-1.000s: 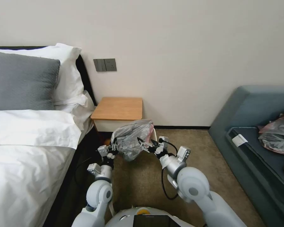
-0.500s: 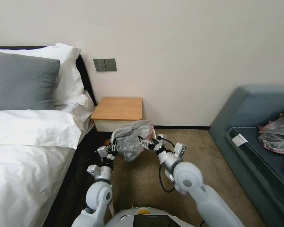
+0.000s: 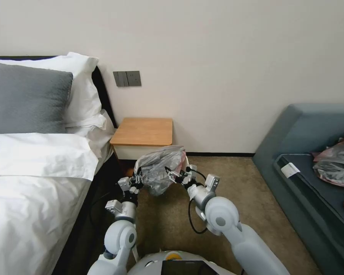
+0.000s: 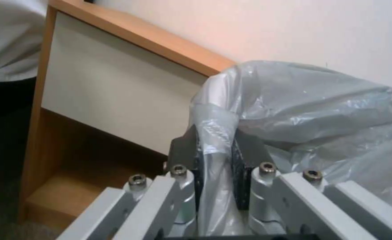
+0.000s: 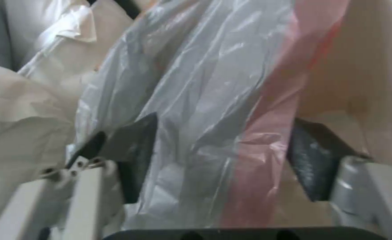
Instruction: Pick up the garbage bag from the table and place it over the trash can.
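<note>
- Two grippers on the garbage bag (image 3: 161,169), frame centre, below the table (image 3: 144,131)?
- Left gripper (image 3: 135,182) pinches it tight; right gripper (image 3: 174,176) stands wide around a fold. Clamp right, spread evenly over the trash can (image 5: 374,80).
- Change?
- Right arm slid left; bag barely moved.

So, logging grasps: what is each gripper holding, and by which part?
The left gripper is shut on a bunched edge fold of the bag. The right gripper is open around the bag's other side, not clamping.
</note>
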### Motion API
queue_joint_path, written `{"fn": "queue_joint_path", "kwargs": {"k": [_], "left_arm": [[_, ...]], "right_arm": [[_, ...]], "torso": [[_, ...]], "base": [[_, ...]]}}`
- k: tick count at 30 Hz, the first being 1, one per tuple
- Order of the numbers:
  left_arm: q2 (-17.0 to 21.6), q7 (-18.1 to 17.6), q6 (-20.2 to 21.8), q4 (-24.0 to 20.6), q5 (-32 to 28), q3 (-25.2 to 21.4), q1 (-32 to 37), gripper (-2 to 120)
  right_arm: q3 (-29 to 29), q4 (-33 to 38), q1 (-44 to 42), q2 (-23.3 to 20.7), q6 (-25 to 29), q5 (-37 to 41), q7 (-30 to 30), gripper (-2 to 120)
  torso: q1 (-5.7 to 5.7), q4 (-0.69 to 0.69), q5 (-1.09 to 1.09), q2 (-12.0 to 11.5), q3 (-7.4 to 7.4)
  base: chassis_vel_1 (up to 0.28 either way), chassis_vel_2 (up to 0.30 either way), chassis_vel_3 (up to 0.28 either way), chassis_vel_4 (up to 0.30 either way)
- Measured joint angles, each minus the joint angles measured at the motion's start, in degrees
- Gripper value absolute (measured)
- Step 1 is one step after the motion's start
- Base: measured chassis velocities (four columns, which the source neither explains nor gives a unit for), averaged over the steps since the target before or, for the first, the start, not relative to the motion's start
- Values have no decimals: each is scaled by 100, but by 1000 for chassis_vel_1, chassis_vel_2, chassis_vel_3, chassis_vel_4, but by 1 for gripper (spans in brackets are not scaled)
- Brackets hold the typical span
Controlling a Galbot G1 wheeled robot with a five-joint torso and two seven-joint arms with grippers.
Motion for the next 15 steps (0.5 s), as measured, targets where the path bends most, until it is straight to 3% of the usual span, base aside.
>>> {"fn": "queue_joint_path", "kwargs": {"k": [5,7,15], "left_arm": [[-11,-19,0,1,-1,-10,-25,11],[-31,-39,0,11,-7,-18,-58,11],[-85,-83,2,22,-37,-30,-142,11]], "right_arm": [[2,23,-45,-9,9,-56,-44,51],[6,40,-111,-4,19,-121,-84,39],[14,59,-178,7,76,-288,-174,10]], "torso": [[0,0,1,0,0],[0,0,0,0,0],[0,0,0,0,0]], "base": [[0,0,0,0],[0,0,0,0],[0,0,0,0]]}}
